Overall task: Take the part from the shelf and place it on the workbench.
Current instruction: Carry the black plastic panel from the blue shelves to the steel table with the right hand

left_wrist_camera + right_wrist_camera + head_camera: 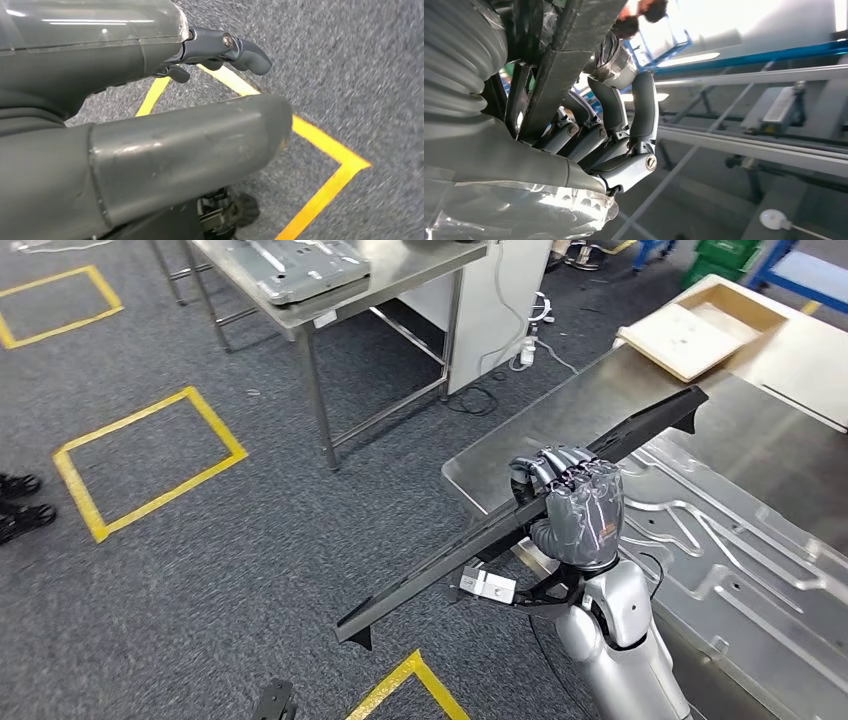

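Gripping the long black part [520, 525] at mid-length, the right hand [570, 502] holds it tilted above the workbench [760, 450] edge, so level it, lower it flat, then release; the left hand [225, 50] hangs empty, fingers loosely apart

Part [440, 565] over workbench [560, 410] edge, in right robot hand [575, 505]
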Robot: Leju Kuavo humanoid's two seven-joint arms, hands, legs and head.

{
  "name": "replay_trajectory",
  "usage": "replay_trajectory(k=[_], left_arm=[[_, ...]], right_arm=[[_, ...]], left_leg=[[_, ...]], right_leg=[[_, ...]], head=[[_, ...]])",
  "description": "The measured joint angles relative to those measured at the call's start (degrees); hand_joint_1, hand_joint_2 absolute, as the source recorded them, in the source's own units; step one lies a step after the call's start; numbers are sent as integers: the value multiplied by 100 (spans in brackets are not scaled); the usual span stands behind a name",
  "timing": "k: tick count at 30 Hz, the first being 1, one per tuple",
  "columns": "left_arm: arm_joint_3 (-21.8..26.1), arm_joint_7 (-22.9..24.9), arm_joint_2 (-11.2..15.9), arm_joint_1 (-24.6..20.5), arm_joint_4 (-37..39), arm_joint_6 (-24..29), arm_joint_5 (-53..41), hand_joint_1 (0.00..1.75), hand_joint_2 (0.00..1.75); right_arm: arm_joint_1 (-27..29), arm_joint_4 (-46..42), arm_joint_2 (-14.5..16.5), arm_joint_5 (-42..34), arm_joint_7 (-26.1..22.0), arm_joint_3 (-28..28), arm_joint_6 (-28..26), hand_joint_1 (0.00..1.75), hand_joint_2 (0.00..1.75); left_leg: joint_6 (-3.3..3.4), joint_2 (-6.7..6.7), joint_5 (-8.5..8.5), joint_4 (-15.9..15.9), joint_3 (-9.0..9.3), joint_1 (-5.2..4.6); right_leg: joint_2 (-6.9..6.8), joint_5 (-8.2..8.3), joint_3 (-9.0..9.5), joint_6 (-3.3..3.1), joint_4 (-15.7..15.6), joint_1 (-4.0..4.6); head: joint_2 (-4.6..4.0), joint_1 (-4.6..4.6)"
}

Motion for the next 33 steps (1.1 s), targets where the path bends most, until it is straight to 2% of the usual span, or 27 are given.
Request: replay_trajectory(k=[1,2,3,4,5,6,7,8,10,11,13,14,16,17,18,19,21,23,24,25,26,27,28,30,31,32,33], left_arm=[[1,-3,2,7,0,8,-4,0,0],[1,-9,3,10,0,26,-12,0,0],[1,-21,3,11,0,47,-24,0,0],[0,-38,3,10,0,67,-37,0,0],[0,-55,4,9,0,79,-48,0,0],[1,-70,5,7,0,83,-55,0,0],[1,-81,8,6,0,82,-55,0,0],[2,-87,10,4,0,80,-56,0,0],[2,-90,13,3,0,75,-61,0,0],[2,-91,14,1,0,78,-66,0,0],[1,-94,16,3,0,108,-87,0,0],[0,-96,20,10,0,126,-96,0,0],[1,-97,27,42,0,140,-97,0,0],[1,-98,30,55,0,137,-92,0,0],[2,-98,31,63,0,134,-89,0,0],[2,-98,33,64,0,133,-87,0,0],[2,-98,50,61,0,133,-88,0,0],[1,-99,65,54,0,134,-91,0,0],[1,-101,68,52,0,135,-97,0,0],[1,-102,62,50,0,138,-105,0,0],[1,-104,58,46,0,140,-116,0,0],[-1,-107,52,38,0,136,-132,0,0],[-1,-112,46,29,0,122,-148,0,0],[-2,-129,45,31,0,62,-178,0,0],[-2,-141,46,41,0,30,-185,0,0],[-3,-150,46,50,0,4,-190,0,0],[-4,-159,44,55,0,-14,-193,0,0]], right_arm=[[19,11,-2,-13,-12,-21,1,175,175],[35,22,-3,-33,-25,-41,1,175,175],[44,31,-5,-56,-43,-64,1,175,175],[50,36,-8,-80,-63,-88,1,175,175],[50,38,-10,-95,-77,-115,1,175,175],[50,39,-11,-105,-93,-143,0,175,175],[52,41,-13,-114,-107,-168,1,175,175],[59,44,-16,-126,-122,-198,1,175,175],[88,45,-22,-151,-146,-255,0,175,175],[101,45,-25,-162,-157,-287,-1,175,175],[113,51,-24,-171,-186,-338,0,175,175],[118,61,-23,-176,-205,-359,1,175,175],[151,90,-22,-184,-238,-399,2,175,175],[175,104,-22,-186,-252,-424,2,175,175],[196,115,-22,-188,-266,-454,2,175,175],[210,122,-21,-191,-282,-483,2,175,175],[225,130,-18,-197,-318,-545,2,175,175],[245,144,-8,-209,-338,-611,2,175,175],[262,152,-3,-223,-345,-648,2,175,175],[281,158,0,-241,-357,-686,1,175,175],[302,162,0,-262,-372,-730,1,175,175],[309,165,1,-281,-385,-774,0,175,175],[305,170,2,-297,-396,-810,-1,175,175],[296,196,5,-327,-402,-856,0,175,175],[304,217,6,-342,-402,-872,1,175,175],[317,240,7,-356,-402,-891,1,175,175],[327,266,7,-370,-403,-915,2,175,175]], left_leg=[[1,80,-10,1,3,-1],[-4,157,-22,1,10,-1],[-13,228,-37,2,24,-1],[-28,294,-55,2,48,-1],[-50,353,-75,1,75,-9],[-80,408,-98,4,100,-24],[-111,456,-118,5,121,-39],[-145,508,-137,4,139,-57],[-212,595,-178,1,172,-59],[-246,538,-229,42,179,-48],[-287,259,-468,405,46,-18],[-290,103,-643,744,-104,-13],[-288,-14,-909,1458,-472,-10],[-281,-32,-903,1620,-579,-10],[-267,-44,-783,1569,-591,-10],[-245,-77,-572,1299,-500,-10],[-189,-328,-194,543,-209,-3],[-162,-528,-82,158,-52,-12],[-155,-529,-86,139,-42,-28],[-135,-463,-66,114,-29,-30],[-105,-400,-44,79,-15,-28],[-70,-330,-22,38,4,-10],[-41,-252,-2,0,22,7],[-7,-96,-1,-24,37,-1],[-2,-13,-7,-23,38,-7],[1,66,-17,-21,39,-9],[-4,146,-29,-19,45,-10]], right_leg=[[-18,-44,-130,18,231,-17],[-32,15,-159,31,265,-33],[-63,170,-66,37,71,-44],[-139,375,123,35,-291,-49],[-288,525,334,17,-690,-30],[-408,634,502,-14,-1017,-4],[-495,677,597,-50,-1210,22],[-517,664,619,-86,-1275,49],[-368,671,612,-155,-1279,43],[-295,674,621,-191,-1292,28],[-166,688,645,-274,-1317,-8],[-103,685,647,-299,-1315,-3],[51,681,645,-325,-1305,11],[140,679,645,-327,-1296,19],[229,676,646,-326,-1284,26],[314,671,647,-321,-1269,30],[470,658,630,-292,-1228,28],[597,661,581,-224,-1203,4],[656,674,558,-178,-1206,-13],[716,690,544,-131,-1221,-26],[712,690,538,-95,-1219,-33],[615,648,509,-63,-1159,-20],[455,544,431,-34,-992,-7],[96,208,120,20,-343,-11],[11,72,-54,46,2,-24],[-27,16,-169,65,224,-38],[-49,79,-172,76,226,-48]], head=[[0,0],[0,0],[0,0],[0,1],[0,1],[0,0],[0,-1],[0,-2],[0,-3],[0,-4],[0,-7],[0,-8],[0,-9],[0,-9],[0,-9],[0,-9],[0,-8],[0,-8],[0,-9],[0,-10],[0,-6],[0,9],[0,22],[0,45],[0,44],[0,45],[0,45]])
